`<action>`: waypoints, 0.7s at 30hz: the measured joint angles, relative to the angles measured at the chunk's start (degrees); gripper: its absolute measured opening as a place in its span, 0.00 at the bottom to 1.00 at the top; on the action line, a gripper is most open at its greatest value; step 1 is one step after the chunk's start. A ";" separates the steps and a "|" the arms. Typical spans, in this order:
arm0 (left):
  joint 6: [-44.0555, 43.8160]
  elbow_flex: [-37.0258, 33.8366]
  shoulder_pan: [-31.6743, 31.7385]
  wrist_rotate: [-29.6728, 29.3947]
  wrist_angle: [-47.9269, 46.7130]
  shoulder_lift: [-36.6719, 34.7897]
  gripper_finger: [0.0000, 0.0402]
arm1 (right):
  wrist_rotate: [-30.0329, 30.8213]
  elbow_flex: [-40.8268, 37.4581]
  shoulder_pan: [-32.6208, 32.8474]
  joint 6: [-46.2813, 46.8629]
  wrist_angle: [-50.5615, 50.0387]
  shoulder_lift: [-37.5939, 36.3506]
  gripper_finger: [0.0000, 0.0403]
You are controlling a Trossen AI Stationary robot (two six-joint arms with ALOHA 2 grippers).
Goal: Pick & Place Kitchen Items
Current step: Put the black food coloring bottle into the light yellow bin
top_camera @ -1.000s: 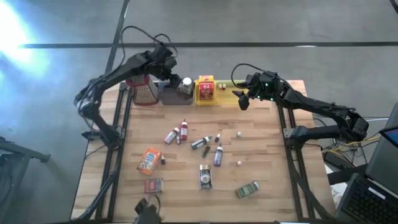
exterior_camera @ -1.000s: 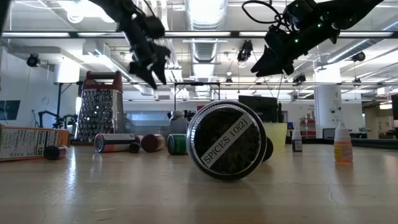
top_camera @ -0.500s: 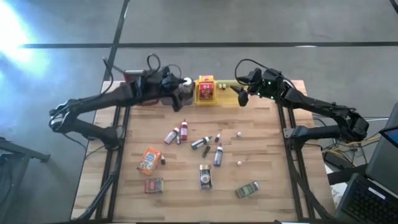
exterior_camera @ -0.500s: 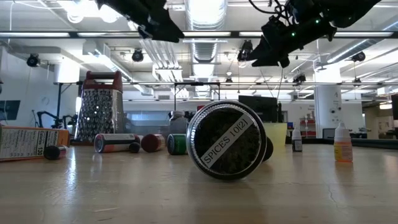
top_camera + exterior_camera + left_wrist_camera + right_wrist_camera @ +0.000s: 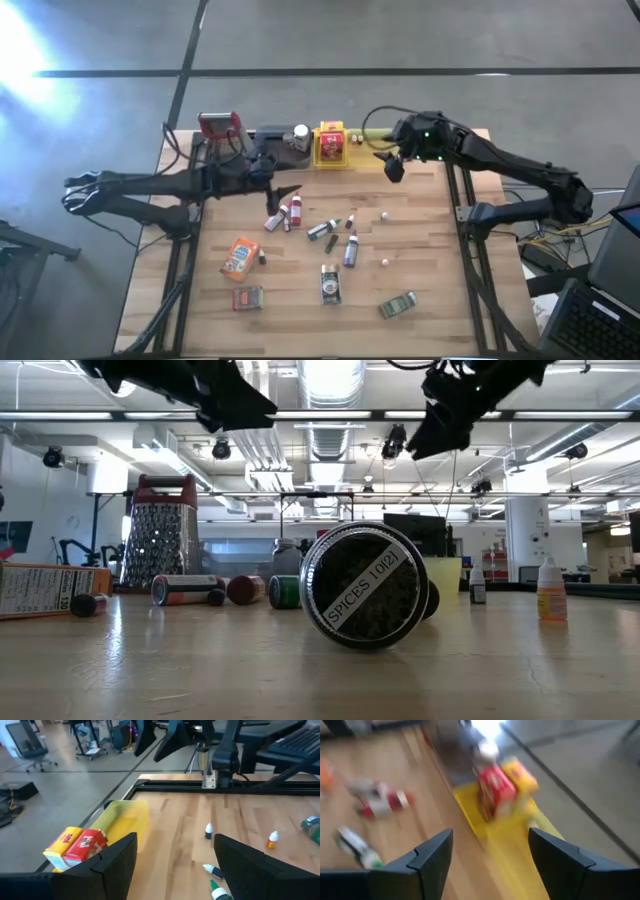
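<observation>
Small spice bottles, packets and tins (image 5: 322, 232) lie loose mid-table; I judge I'm between picks. My left gripper (image 5: 283, 192), jaws apart and empty, hovers near the red-capped bottles (image 5: 290, 213). The right gripper (image 5: 393, 166), apparently empty too, hangs beside the yellow tray (image 5: 331, 158).

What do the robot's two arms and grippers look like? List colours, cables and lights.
Both arms are dark, jointed, with black cables looped along them. The right arm shows small green lights near its wrist. Each gripper, left gripper and right gripper, has two flat, angular black fingers.
</observation>
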 joint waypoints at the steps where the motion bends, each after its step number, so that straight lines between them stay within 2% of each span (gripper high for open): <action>1: 0.34 -0.67 -0.14 -0.09 0.53 -0.36 0.67 | 2.45 1.32 1.22 -0.26 -3.68 0.02 0.61; 3: 0.90 -1.52 -0.43 -0.33 0.99 -0.89 0.67 | 5.35 3.82 3.30 -0.09 -10.32 -0.05 0.59; 7: 0.94 -2.76 -0.50 -0.33 0.69 -1.01 0.67 | 5.56 6.93 6.31 2.07 -19.78 -0.09 0.56; 11: -1.64 -3.92 -0.50 -0.31 0.78 -1.03 0.67 | 5.23 7.25 7.73 5.42 -25.08 -0.08 0.54; 21: -3.76 -5.77 -0.50 -0.27 0.73 -0.94 0.67 | 4.37 1.49 12.92 11.43 -28.14 2.46 0.54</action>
